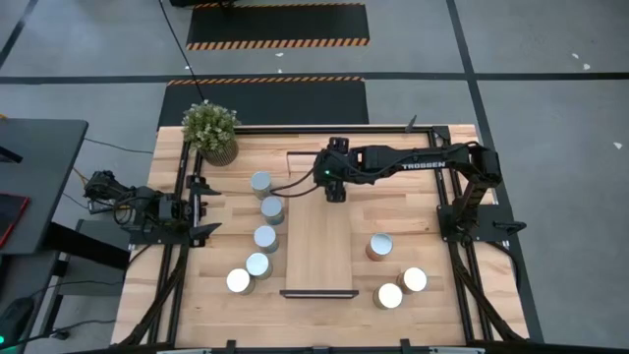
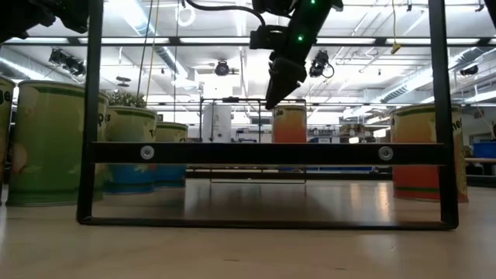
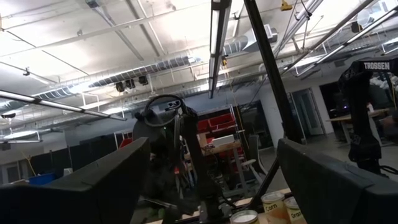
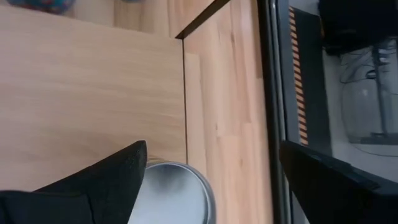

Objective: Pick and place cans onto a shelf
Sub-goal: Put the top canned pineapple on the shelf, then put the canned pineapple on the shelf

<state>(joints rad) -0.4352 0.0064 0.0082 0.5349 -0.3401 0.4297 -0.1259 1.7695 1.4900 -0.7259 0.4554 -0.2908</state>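
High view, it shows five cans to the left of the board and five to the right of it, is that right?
Not quite. Five cans do stand left of the board, but only three stand to its right, as the high view shows.

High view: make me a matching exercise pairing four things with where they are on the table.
Things:
1. potted plant
2. shelf
3. left gripper
4. right gripper

Places:
a. over the shelf's far end
b. at the table's left edge
c. far left corner of the table
d. middle of the table, cans on both sides

Pairs: 1-c, 2-d, 3-b, 4-a
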